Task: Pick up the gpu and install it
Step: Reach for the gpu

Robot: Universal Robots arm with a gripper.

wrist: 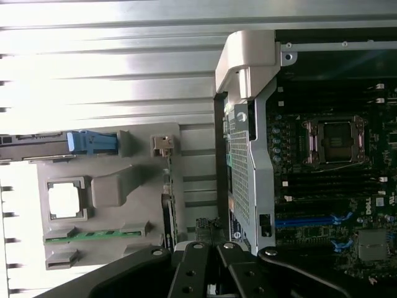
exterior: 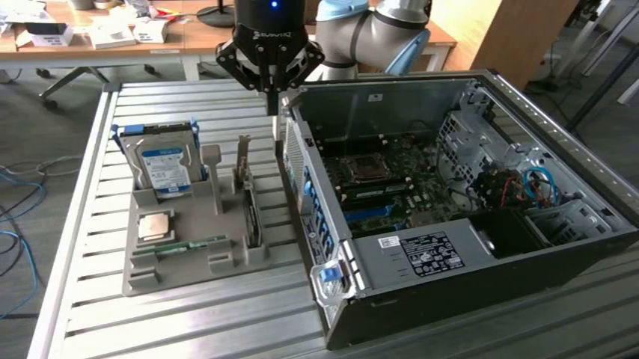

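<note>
well, we see the gripper (exterior: 271, 105) with its jaws pressed together and nothing between them. it hangs over the strip of slatted metal table (exterior: 90, 224) between the gray parts tray (exterior: 150, 280) and the rear wall of the open computer case (exterior: 450, 299). the gpu (exterior: 248, 206) stands on its long edge in a slot on the side of the tray nearest the case. its narrow silver bracket (exterior: 242, 153) rises at the end toward the gripper. in the wrist view the gpu (wrist: 167, 205) shows edge-on as a thin line. it is near the gripper but apart from it, untouched. also in the tray are a hard drive (exterior: 161, 168) with a blue label, a cpu (exterior: 155, 224) and a green memory stick (exterior: 179, 245).

we judge the card light and stiff but fragile. it is a thin board that could crack under a hard squeeze, with bare components and a contact edge we would rather not pinch. the best hold, we think, is across the two flat faces along the free top edge. that means either near the middle, so it hangs level, or close to the metal bracket, its sturdiest part. closed as they are, the jaws could not take it. the slot keeps it upright, so any tilt while lifting could bind it.
</note>
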